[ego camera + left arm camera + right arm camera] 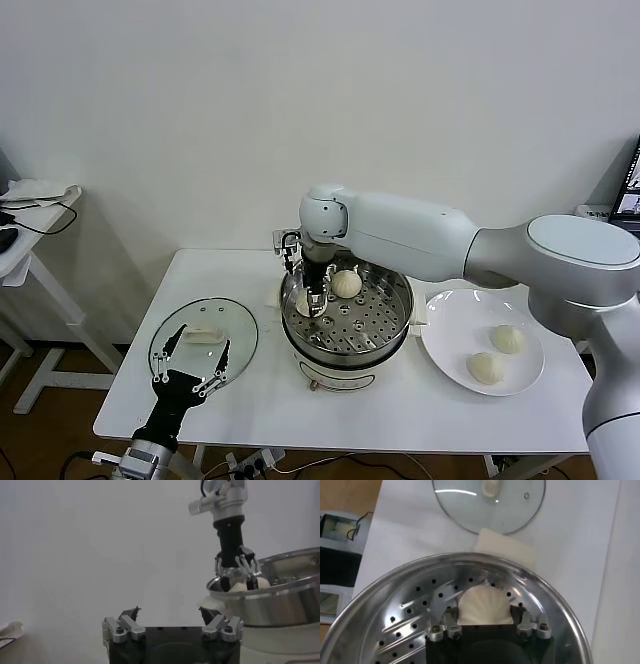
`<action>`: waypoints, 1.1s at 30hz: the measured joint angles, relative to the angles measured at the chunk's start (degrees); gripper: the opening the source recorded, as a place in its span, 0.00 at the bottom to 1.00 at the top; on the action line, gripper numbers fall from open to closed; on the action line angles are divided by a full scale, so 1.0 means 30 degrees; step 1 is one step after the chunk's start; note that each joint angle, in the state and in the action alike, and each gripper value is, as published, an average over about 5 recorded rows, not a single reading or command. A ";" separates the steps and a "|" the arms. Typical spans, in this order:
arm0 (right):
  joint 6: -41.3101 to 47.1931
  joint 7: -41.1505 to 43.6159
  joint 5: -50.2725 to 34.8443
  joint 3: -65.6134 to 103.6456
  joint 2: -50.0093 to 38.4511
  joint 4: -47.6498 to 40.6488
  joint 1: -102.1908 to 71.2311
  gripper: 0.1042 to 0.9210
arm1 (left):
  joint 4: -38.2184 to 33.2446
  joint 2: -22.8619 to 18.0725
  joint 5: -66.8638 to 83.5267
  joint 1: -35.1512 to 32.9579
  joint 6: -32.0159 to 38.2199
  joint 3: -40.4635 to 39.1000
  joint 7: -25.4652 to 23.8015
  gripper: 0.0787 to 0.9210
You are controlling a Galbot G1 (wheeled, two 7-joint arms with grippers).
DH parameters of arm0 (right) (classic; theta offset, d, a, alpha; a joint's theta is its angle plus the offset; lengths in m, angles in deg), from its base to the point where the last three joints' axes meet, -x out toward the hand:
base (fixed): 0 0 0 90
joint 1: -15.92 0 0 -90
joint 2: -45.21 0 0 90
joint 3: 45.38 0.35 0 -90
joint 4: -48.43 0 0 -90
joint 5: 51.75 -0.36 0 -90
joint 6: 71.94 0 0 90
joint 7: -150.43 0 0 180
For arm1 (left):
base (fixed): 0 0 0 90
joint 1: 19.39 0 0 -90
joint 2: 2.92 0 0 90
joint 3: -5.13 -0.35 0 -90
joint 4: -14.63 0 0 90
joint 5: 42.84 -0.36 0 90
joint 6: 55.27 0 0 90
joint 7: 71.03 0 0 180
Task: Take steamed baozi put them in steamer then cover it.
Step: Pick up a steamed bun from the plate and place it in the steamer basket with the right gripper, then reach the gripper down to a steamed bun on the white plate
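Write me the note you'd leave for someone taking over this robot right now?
Right gripper: open, down inside the steamer around a baozi.
Left gripper: open, idle over the glass lid on the table.
Done: one baozi lies in the steamer, a second being set down.
Left: two baozi on the plate, then lid on.

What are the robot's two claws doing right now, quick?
Left gripper: open, empty, hovering above the glass lid.
Right gripper: down inside the steamer, fingers around a baozi; can't tell if it has let go.
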 measured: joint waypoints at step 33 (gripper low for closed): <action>-0.6753 0.5429 0.3861 0.3429 -1.5374 0.6199 -0.1113 0.88 | -0.0636 -0.0273 -0.0395 -0.0747 0.0107 -0.0233 0.0122 0.88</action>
